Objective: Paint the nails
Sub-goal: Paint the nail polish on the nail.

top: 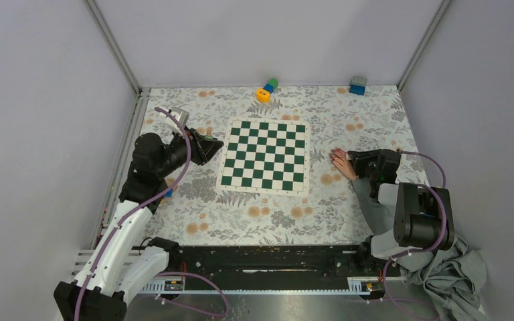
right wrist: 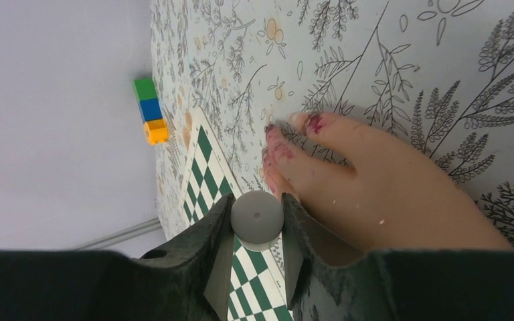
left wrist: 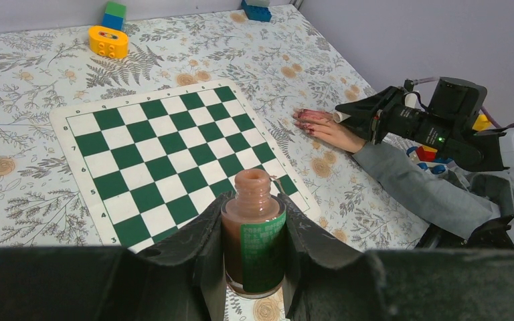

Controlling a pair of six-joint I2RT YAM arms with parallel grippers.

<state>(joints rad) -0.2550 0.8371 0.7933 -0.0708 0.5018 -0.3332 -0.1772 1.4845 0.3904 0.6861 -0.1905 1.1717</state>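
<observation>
A light-skinned hand (top: 343, 165) in a grey sleeve (top: 375, 207) lies flat on the floral tablecloth, right of the chessboard. Its nails (right wrist: 314, 122) are smeared reddish-pink, and in the left wrist view the nails (left wrist: 306, 120) point toward the board. My right gripper (right wrist: 257, 199) hovers just over the fingers, shut on a round grey cap (right wrist: 257, 219); any brush under the cap is hidden. My left gripper (left wrist: 255, 200) is by the board's left edge, shut on an uncapped bottle of brownish-pink nail polish (left wrist: 254, 234) with a green label, held upright.
A green and white chessboard (top: 265, 155) lies mid-table. A yellow, blue and green block stack (top: 266, 89) and a blue block (top: 357, 85) sit by the back wall. Grey cloth (top: 452, 274) is bunched to the right of the right arm's base. Walls close three sides.
</observation>
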